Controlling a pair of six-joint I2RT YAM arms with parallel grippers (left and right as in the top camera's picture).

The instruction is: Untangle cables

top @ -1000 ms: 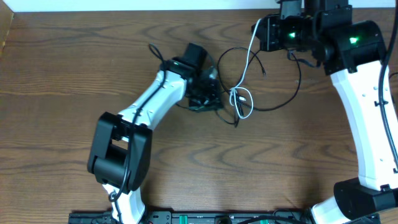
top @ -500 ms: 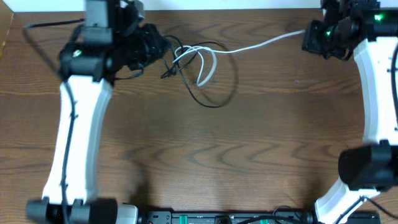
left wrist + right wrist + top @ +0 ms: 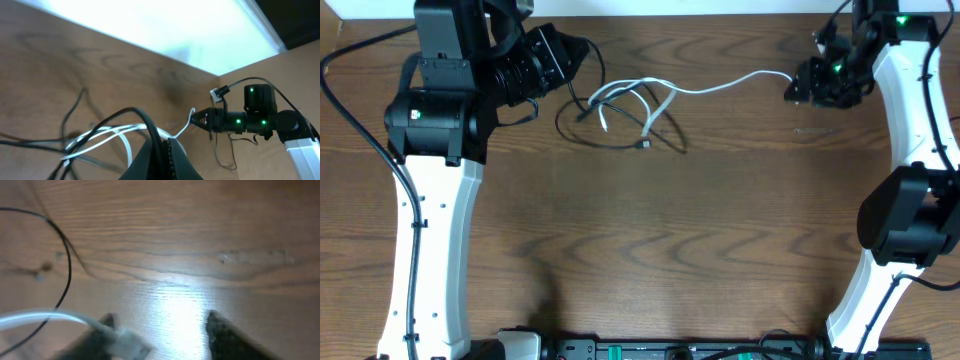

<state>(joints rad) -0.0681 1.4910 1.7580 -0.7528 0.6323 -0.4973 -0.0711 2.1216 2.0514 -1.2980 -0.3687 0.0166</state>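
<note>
The brown wood-grain tabletop (image 3: 650,250) is carrying the whole job, with the two white-and-black robot arms, left (image 3: 430,200) and right (image 3: 910,120), reaching to its far corners, well apart, which looks meant to draw the cords away from each other. Between them, nearer the left arm, the thin black cable (image 3: 120,114) and the thin white cable (image 3: 720,86) are lying in a loose knot of crossing loops (image 3: 630,105). From there the white one is running out in a long single strand toward the right arm. The left pincer (image 3: 161,147) is pressing fully closed, and the black cable appears to be rising straight into it, so it is probably anchoring that cord while the other is teased free. The right pincer (image 3: 159,317) is hanging low over the wood with its jaws standing well apart and gripping nothing. The small white plug (image 3: 127,342) at the white cable's end is lying just beside its left finger, not clamped. The loops are crossing yet, so the untangling seems unfinished.
</note>
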